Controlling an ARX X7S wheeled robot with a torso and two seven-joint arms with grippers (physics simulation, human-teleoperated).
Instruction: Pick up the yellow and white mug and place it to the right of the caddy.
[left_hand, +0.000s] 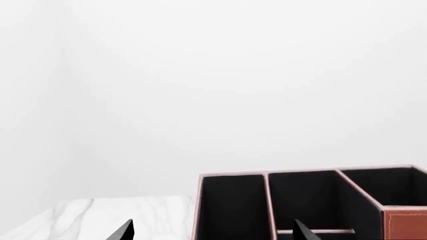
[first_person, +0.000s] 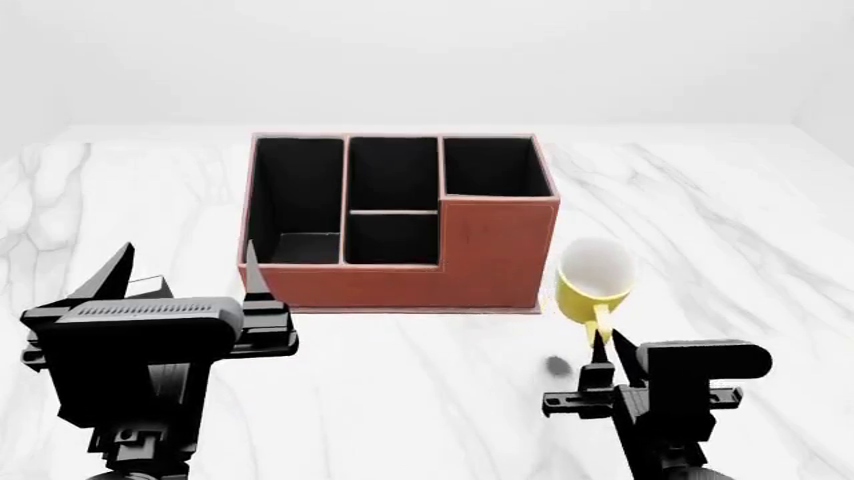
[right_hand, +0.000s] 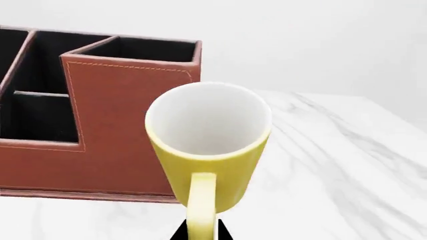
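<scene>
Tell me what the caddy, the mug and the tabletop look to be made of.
Caddy: looks like reddish-brown leather or a leather imitation, matte, with pale stitching along its edges and black-lined compartments.
Yellow and white mug: probably glazed ceramic, smooth yellow outside, white inside; being a render, plastic cannot be excluded.
Table: white marble look, with grey veins and a smooth finish.

White marble table (first_person: 747, 220) with grey veins, plain white walls behind.

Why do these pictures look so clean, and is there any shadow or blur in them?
Head view: flat, even light; one small dark shadow spot on the marble table under the yellow and white mug. Right wrist view: mug and caddy look sharp, without glare. Left wrist view: mostly blank white background.
</scene>
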